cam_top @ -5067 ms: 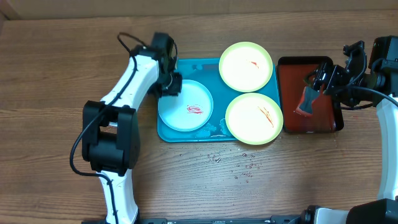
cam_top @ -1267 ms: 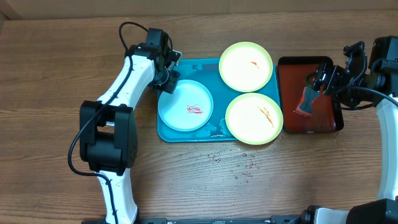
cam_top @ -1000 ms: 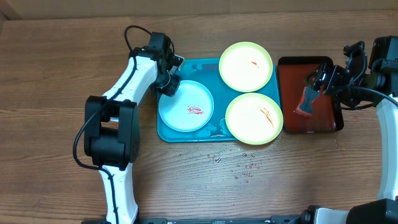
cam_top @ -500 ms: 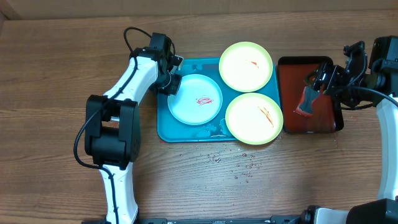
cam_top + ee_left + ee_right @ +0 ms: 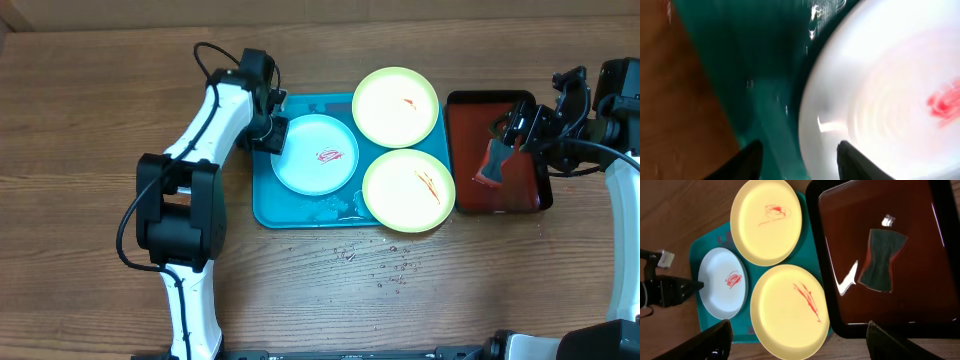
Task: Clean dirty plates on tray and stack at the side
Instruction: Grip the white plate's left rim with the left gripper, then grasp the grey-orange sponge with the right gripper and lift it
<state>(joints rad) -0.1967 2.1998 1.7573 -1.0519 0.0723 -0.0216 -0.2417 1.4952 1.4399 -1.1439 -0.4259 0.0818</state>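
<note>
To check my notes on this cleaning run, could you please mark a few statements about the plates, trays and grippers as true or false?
1. The white plate, the upper yellow plate and the lower yellow plate in the overhead view all bear red streaks. True.
2. The white plate lies on the dark-red tray. False: it lies on the turquoise tray.
3. The right gripper holds the grey sponge. False: it is open above the dark-red tray, and the sponge lies on that tray.
4. The left gripper is at the white plate's rim, fingers apart. True.
</note>
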